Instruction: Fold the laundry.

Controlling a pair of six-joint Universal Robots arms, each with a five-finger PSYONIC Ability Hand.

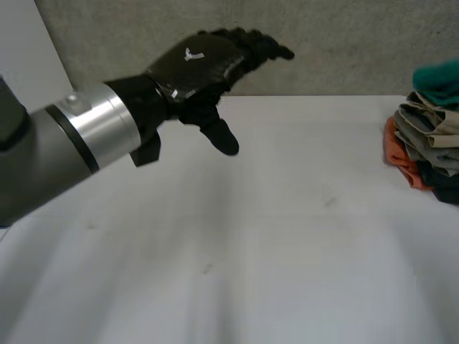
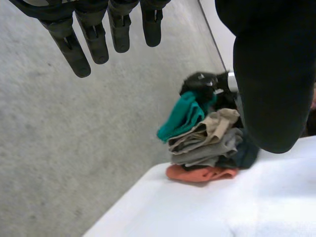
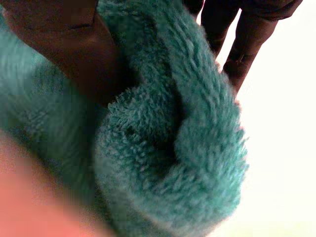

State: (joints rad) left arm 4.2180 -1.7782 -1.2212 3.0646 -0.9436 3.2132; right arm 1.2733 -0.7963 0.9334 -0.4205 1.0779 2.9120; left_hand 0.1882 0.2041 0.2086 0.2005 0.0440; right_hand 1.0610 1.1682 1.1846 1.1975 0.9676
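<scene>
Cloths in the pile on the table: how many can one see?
5, stacked: teal towel on top, gripped by the right hand; beige cloth; grey cloth; dark blue cloth; orange cloth at the bottom. Others may be hidden inside.

Table surface was open across middle and near side. Clothes stack blocked far right edge, right hand clamped on teal towel there. Left hand hung loose-fingered over middle.
</scene>
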